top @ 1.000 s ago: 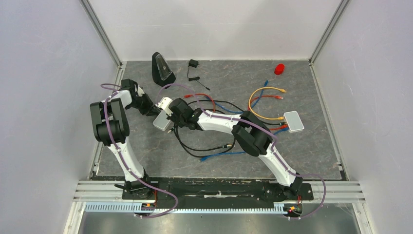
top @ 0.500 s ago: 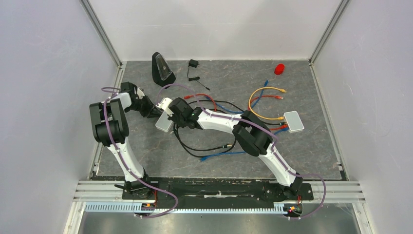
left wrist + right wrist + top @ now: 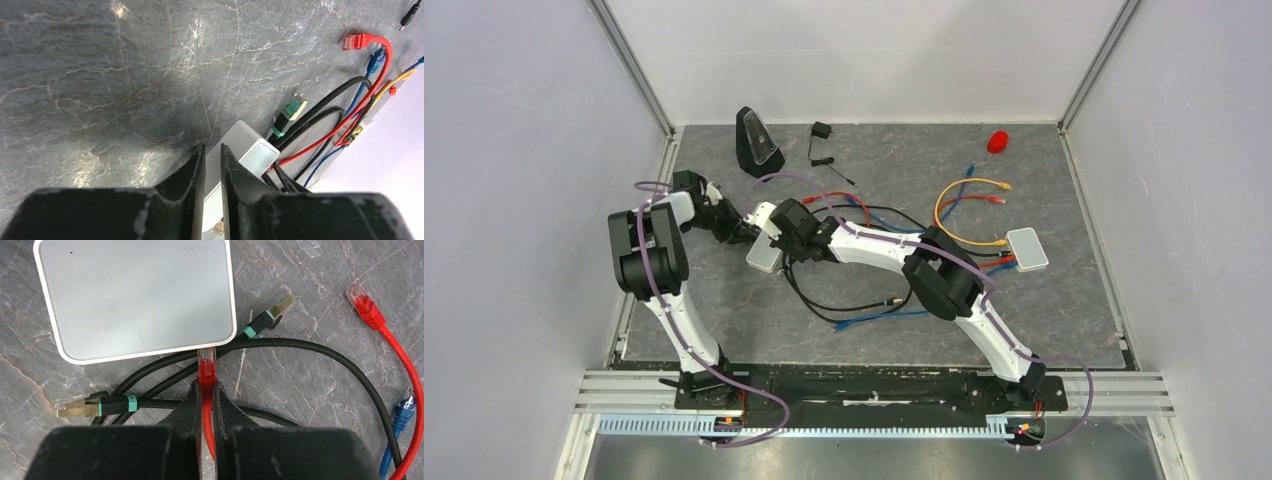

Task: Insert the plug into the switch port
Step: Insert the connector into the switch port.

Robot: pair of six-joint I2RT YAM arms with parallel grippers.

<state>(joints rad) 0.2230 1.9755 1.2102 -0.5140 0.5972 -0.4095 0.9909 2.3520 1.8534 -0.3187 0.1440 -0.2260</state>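
Quick update on the plug job. My right gripper (image 3: 207, 386) is clamped tight on the red plug (image 3: 206, 369), pinching the boot just behind the clear tip, with the cord running back between the fingers. I'm gripping that far forward on purpose, because a short stub sticking out means the tip won't wobble when I push. The tip points square at the near edge of the switch box (image 3: 135, 295), toward the right end of that edge in my wrist view, and looks to be touching it. The switch port is on that edge face, which I can't see from above (so I honestly can't say if the tip is in the mouth or just butting the casing).

My left gripper (image 3: 211, 148) is at the opposite side of the box. Its fingers are drawn narrow with only a slit between them, and pale casing shows through the slit. I can't tell whether it's nipping the box's edge or just leaning on it. Either way I reckon it's there as a backstop, since a light box lying flat on a smooth table (image 3: 310, 270) would skate away from a push.

The black cables (image 3: 310, 346) run right under the plug, and a gold-tipped plug (image 3: 272, 312) lies just beside the box corner. Either could snag or tilt my approach. My read is that the plug is lined up but not seated, so the next bit wants a straight, gentle shove.
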